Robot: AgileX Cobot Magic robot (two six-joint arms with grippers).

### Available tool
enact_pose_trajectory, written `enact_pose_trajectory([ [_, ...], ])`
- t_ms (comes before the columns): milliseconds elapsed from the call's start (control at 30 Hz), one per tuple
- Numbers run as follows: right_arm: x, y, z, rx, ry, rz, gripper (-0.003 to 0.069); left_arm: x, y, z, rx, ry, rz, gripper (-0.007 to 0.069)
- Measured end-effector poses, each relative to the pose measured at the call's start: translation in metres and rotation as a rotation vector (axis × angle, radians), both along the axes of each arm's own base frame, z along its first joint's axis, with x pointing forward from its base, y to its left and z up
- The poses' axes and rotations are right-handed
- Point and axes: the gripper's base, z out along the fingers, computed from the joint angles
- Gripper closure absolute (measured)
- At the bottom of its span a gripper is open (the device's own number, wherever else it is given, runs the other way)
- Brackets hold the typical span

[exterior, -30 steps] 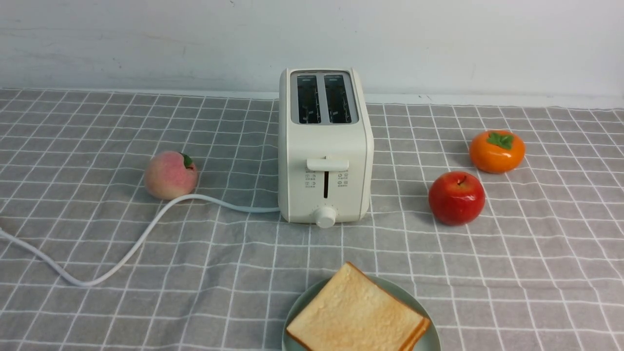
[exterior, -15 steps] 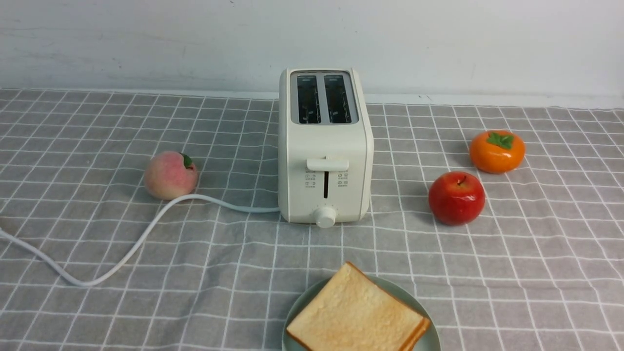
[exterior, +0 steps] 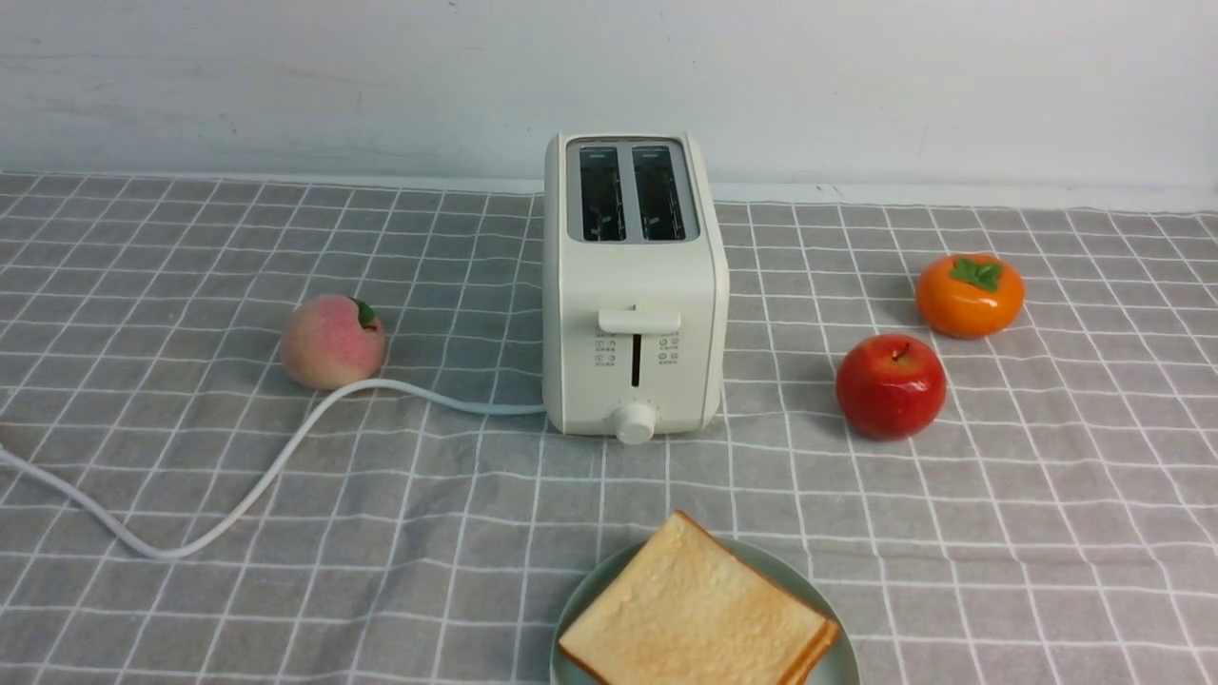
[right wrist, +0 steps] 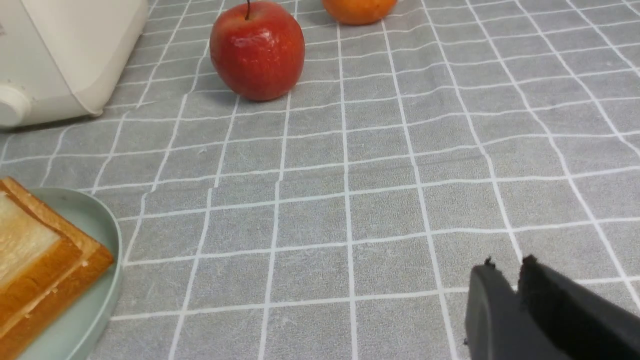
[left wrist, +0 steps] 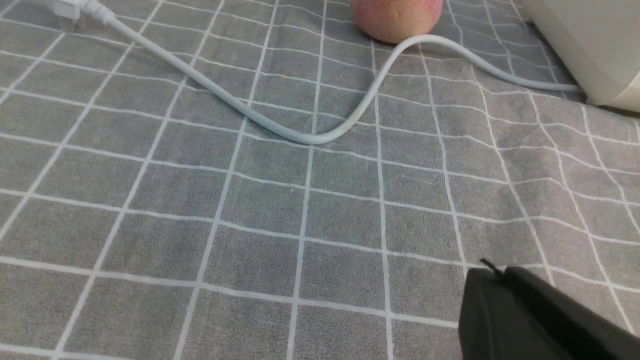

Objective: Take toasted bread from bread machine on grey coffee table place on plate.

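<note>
Gripping nothing with left gripper (left wrist: 500, 268), closed tip to tip above grey checked tablecloth (exterior: 457, 552). Gripping nothing with right gripper (right wrist: 509, 265) either, opened by only a narrow gap and likewise poised over bare cloth. Between both grippers, seen stacked flat on pale green plate (exterior: 790, 573): two slices of toast (exterior: 699, 609), slightly offset, with browned crusts; touched by neither gripper. Beyond the plate, forward of both grippers, set upright on the cloth: cream two-slot toaster (exterior: 633, 285), with lever (exterior: 639, 322) raised. Ahead of left gripper, lying in a bend from the toaster: white power cord (exterior: 276, 466), passing just beside pink peach (exterior: 333, 342). Forward of right gripper, placed near each other: red apple (exterior: 892, 387) and, farther off, orange persimmon (exterior: 969, 300).
</note>
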Motion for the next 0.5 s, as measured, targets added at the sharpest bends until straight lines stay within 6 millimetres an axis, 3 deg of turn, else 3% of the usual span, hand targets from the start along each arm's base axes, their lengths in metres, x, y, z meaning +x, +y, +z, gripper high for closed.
enact_pose_trajectory([
  [500, 0.0000, 0.0000, 0.0001, 0.004, -0.001, -0.002, 0.0562, 0.0000, 0.0000, 0.0000, 0.000, 0.000, 0.000, 0.0608],
])
